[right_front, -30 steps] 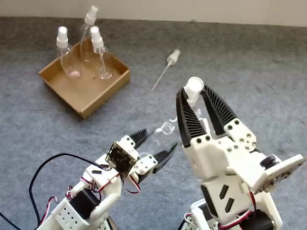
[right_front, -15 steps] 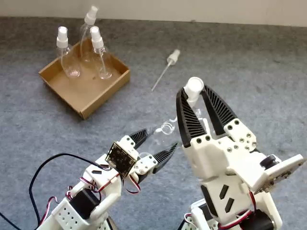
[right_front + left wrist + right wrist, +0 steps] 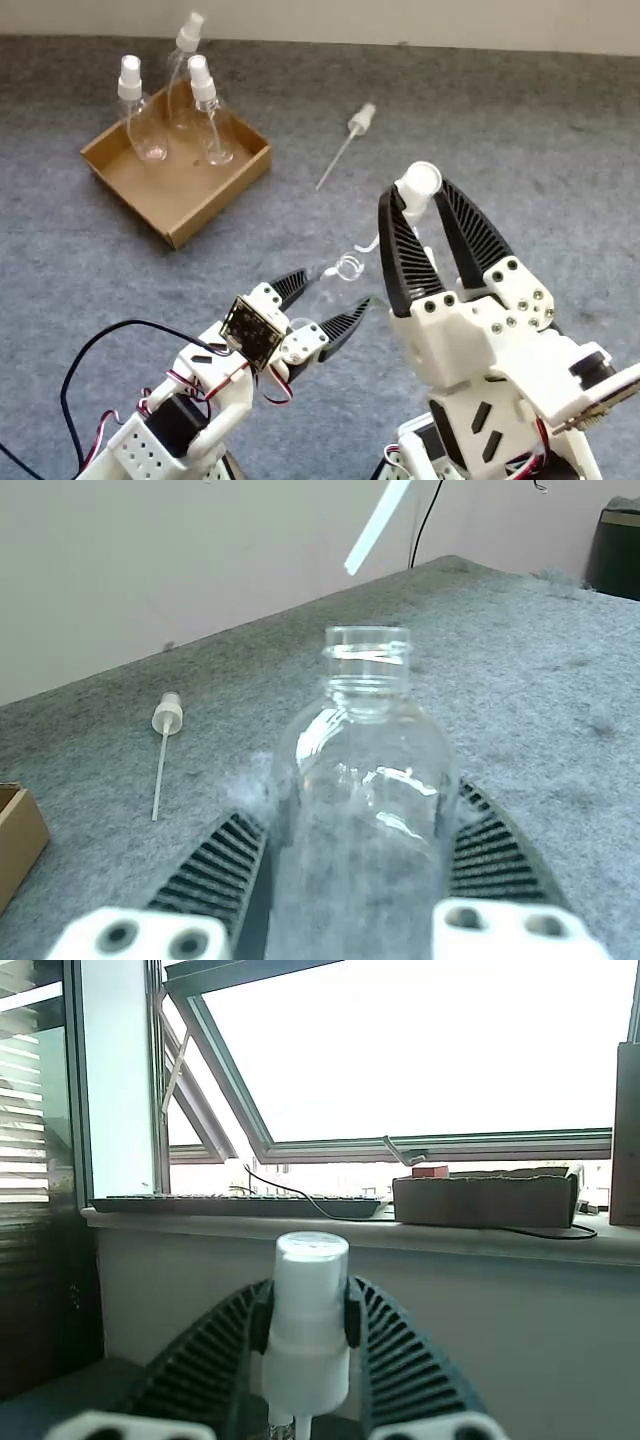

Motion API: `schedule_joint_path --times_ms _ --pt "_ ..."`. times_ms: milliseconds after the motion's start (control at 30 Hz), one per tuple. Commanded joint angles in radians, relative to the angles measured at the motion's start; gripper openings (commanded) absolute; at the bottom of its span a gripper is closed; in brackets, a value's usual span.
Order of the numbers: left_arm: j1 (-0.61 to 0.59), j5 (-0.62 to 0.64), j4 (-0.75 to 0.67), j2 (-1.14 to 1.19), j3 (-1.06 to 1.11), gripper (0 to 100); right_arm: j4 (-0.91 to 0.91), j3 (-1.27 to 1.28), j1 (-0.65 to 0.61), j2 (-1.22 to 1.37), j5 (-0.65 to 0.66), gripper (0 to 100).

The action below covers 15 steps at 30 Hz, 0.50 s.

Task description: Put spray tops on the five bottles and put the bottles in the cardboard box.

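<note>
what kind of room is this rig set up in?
Probably an office or a small indoor lab. The arms work on a table covered in grey felt, behind it there is a tilt-open window, and a keyboard lies on the sill.

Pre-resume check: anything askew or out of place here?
The rear bottle in the cardboard box looks tilted, leaning to one side. A spare spray top lies flat on the mat, away from the box. No spills or damage visible.
</note>
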Motion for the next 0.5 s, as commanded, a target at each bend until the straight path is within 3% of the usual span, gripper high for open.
schedule_joint_path --times_ms 0,200,467 --pt "-0.012 0.000 -0.018 -0.016 0.019 3 0.008 -0.045 -0.012 -0.001 0.011 0.7" --pt "-0.012 0.000 -0.018 -0.016 0.019 3 0.148 -0.050 -0.016 -0.001 0.006 0.7" --pt "-0.012 0.000 -0.018 -0.016 0.019 3 0.151 -0.013 -0.016 0.001 0.006 0.7"
